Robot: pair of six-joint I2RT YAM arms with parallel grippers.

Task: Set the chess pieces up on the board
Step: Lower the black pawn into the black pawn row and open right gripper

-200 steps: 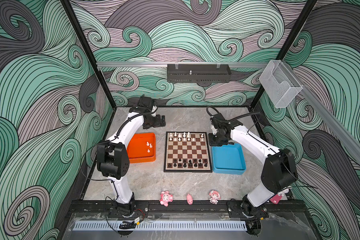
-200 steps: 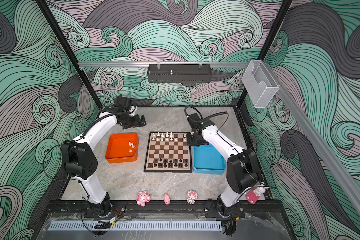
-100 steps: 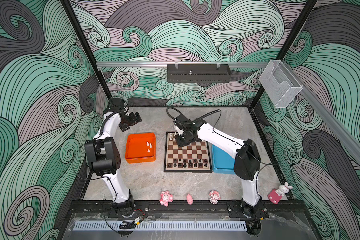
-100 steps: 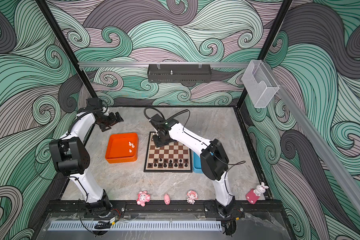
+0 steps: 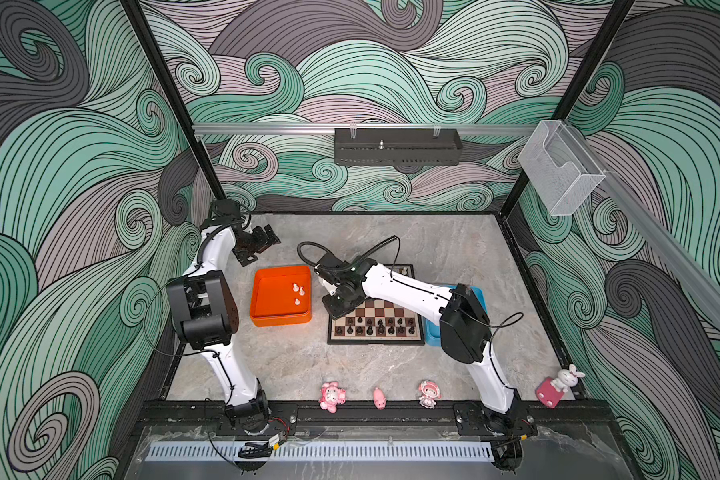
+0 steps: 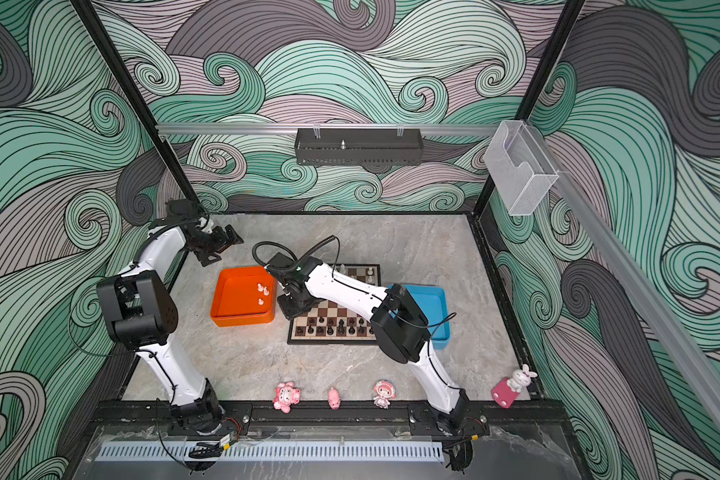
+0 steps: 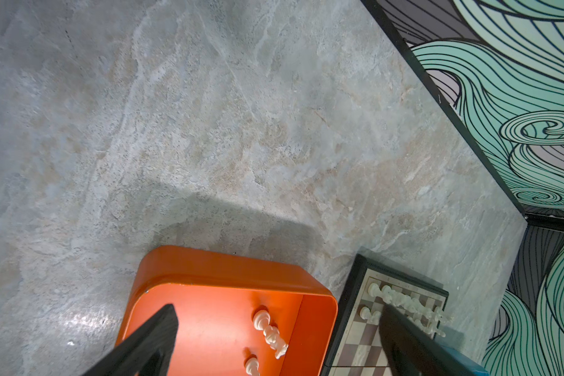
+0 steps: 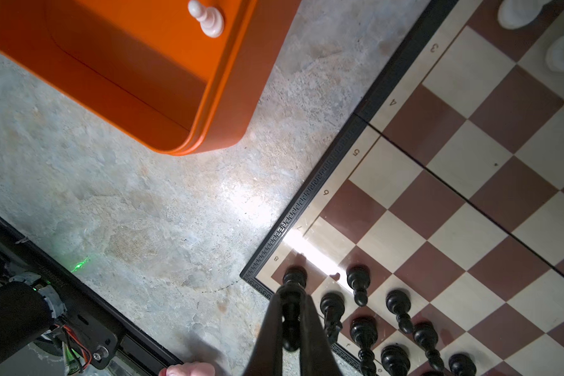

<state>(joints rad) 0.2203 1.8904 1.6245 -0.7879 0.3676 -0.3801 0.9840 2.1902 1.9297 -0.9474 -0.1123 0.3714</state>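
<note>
The board lies mid-table, with black chess pieces on its near rows. A few white ones show at its far edge, and the right arm hides the rest. Three white pieces stand in the orange tray. My right gripper hangs over the board's left edge beside that tray. In the right wrist view it is shut on a black chess piece above the corner square. My left gripper is open and empty behind the orange tray, also seen in the left wrist view.
A blue tray sits right of the board, partly under the right arm. Pink figurines line the front rail, with a bunny on a pink cube at the front right. Bare stone floor lies behind the board.
The right arm swung from the blue tray across the board to its left edge, still shut. The left arm drew back from beside the board to the back left, staying open.
</note>
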